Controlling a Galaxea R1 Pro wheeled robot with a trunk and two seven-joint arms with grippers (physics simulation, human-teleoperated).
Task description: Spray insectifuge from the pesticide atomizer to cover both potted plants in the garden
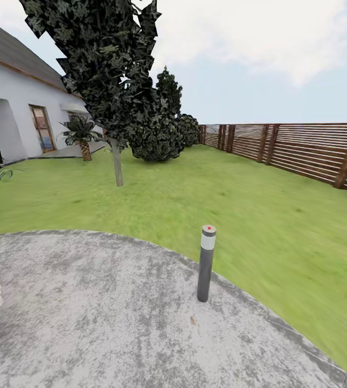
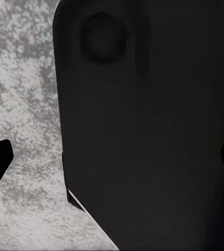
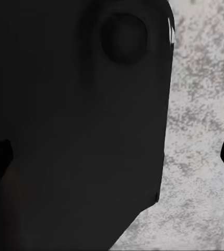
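Two wrist views are blocked by dark robot body (image 2: 148, 136) over the patio (image 1: 98, 318); both grippers are open. Beside the bollard lamp (image 1: 206, 263), lawn (image 1: 195, 199).

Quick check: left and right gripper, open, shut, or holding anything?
Left gripper: open, dark fingertips at the frame edges, holding nothing.
Right gripper: open, holding nothing.

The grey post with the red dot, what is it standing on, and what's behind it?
The post stands on the round grey patio, near its edge. Behind it lie green lawn, a tree and a brown fence. The post hides a strip of the grass.
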